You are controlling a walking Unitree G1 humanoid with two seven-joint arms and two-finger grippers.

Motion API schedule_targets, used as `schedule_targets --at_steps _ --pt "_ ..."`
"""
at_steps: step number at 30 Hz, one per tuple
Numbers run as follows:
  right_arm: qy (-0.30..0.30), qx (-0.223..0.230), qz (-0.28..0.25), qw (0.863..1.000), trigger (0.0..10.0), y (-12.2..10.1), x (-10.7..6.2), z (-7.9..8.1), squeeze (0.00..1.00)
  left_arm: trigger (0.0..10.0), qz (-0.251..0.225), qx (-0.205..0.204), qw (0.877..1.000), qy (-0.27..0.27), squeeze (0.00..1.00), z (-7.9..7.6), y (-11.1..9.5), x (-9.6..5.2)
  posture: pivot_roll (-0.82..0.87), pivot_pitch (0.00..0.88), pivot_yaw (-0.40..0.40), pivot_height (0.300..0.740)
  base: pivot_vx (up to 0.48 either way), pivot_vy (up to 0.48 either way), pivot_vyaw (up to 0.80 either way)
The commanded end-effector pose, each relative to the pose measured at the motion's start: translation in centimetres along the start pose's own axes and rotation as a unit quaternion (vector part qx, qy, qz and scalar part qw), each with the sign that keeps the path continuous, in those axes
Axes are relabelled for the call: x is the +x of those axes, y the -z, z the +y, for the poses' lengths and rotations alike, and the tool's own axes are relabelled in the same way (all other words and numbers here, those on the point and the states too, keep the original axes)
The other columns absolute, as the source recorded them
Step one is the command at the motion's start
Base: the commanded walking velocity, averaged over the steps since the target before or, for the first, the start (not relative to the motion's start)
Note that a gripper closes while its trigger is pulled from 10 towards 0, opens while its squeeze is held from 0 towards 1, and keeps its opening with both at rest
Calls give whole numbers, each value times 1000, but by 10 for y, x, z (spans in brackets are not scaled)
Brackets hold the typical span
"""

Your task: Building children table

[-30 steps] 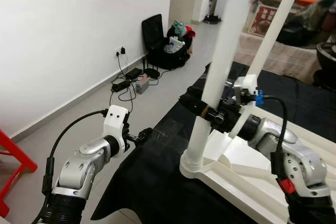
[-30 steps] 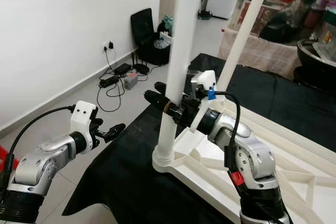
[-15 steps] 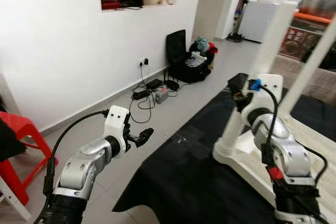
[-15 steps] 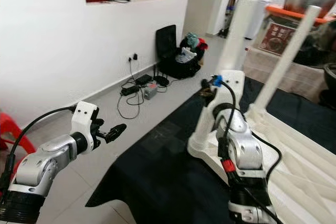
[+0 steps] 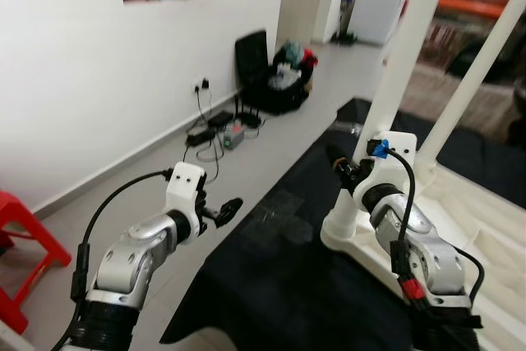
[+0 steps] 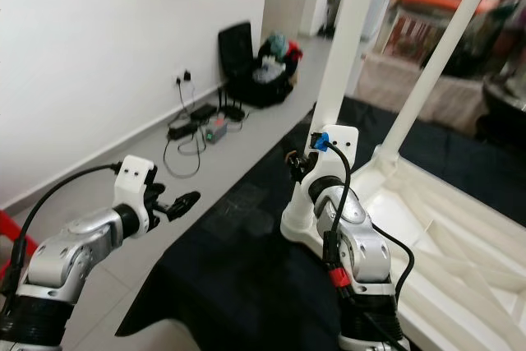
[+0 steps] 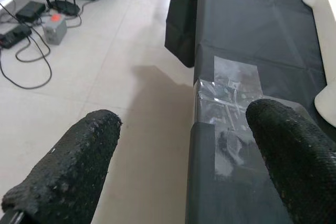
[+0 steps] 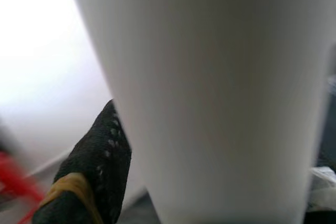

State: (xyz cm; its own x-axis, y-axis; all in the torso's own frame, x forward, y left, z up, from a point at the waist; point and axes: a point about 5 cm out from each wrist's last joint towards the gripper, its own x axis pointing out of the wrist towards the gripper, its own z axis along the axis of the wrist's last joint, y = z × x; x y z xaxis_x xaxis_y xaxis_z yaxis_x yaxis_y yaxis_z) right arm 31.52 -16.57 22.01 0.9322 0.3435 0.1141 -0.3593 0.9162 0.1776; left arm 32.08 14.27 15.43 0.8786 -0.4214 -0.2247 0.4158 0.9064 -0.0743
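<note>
Your right tool (image 5: 341, 168) grips the near white table leg (image 5: 393, 80) low down, close above its socket on the upturned tabletop (image 6: 427, 219). That tabletop lies on black sheeting (image 5: 279, 285). Your left tool (image 5: 228, 205) hangs spread wide above the floor (image 7: 126, 77), holding nothing.

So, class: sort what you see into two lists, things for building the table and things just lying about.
For the job: near table leg, far table leg, upturned white tabletop, right tool.

Lying about: red chair, black bag, floor cables.

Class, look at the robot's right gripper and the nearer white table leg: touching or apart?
Touching. In the right wrist view the table leg lies against a black finger; in the left eye view the right gripper meets it.
</note>
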Motion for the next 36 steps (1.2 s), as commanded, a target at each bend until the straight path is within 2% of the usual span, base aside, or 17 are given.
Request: schedule_targets --at_steps 1,3,9,10,12,13,15,18,19,20,21,23,24,26,30,31,36 --pt "-147 8 -29 989 10000 -16 -4 30 0 10000 4 0 1000 0 0 1 2 0 97 0 -89 740 0 0 0" --pt "-240 -4 -26 970 10000 -20 -15 42 0 10000 4 1 1000 2 0 0 2 0 101 0 -92 740 0 0 0" --pt "-293 -15 -19 956 10000 -20 -16 45 0 10000 1 1 1000 3 0 -1 0 0 110 0 -97 740 0 0 0" --pt "-302 -11 -19 953 5804 -20 -16 45 0 10000 1 2 1000 3 0 -1 0 0 115 0 -99 740 0 0 0" --pt "-308 -8 -20 951 5804 -19 -16 46 0 10000 1 2 1000 2 0 -1 1 -1 115 0 -99 740 0 0 0" --pt "-288 -2 -18 958 0 -17 -12 41 0 10000 2 2 1000 1 0 0 1 -1 116 0 -98 740 0 0 0" --pt "-272 2 -16 962 0 -15 -9 37 0 10000 3 3 1000 1 0 0 1 -2 116 0 -98 740 0 0 0" --pt "-153 -21 7 988 0 -5 4 14 0 10000 4 3 1000 1 0 0 1 -2 113 0 -97 740 0 0 0" --pt "-58 -43 49 996 0 5 10 -4 0 10000 3 4 1000 1 0 0 1 -2 107 0 -94 740 0 0 0" --pt "-58 -43 49 996 0 5 10 -4 0 10000 3 4 1000 1 0 0 1 -2 107 0 -94 740 0 0 0" --pt "3 -61 78 995 0 11 12 -16 0 10000 3 4 1000 2 0 0 1 -2 107 0 -94 740 0 0 0" --pt "200 -80 118 969 0 26 0 -56 0 10000 2 4 1000 3 0 -2 1 -1 104 0 -93 740 0 0 0" --pt "248 -75 123 958 0 30 -7 -65 0 10000 2 4 1000 3 0 -2 1 -1 104 0 -93 740 0 0 0" --pt "282 -79 124 948 0 34 -16 -69 0 10000 2 3 1000 4 0 -2 1 -1 105 0 -92 740 0 0 0" --pt "265 -75 125 953 0 37 -19 -58 0 10000 3 3 1000 5 0 -3 1 -1 93 0 -83 740 0 0 0" --pt "193 -77 127 970 10000 37 -13 -38 0 10000 4 4 1000 7 0 -3 1 0 91 0 -79 740 0 0 0" --pt "49 -34 80 995 10000 26 -2 -1 0 10000 1 3 1000 10 0 -4 -1 2 90 0 -78 740 0 0 0"
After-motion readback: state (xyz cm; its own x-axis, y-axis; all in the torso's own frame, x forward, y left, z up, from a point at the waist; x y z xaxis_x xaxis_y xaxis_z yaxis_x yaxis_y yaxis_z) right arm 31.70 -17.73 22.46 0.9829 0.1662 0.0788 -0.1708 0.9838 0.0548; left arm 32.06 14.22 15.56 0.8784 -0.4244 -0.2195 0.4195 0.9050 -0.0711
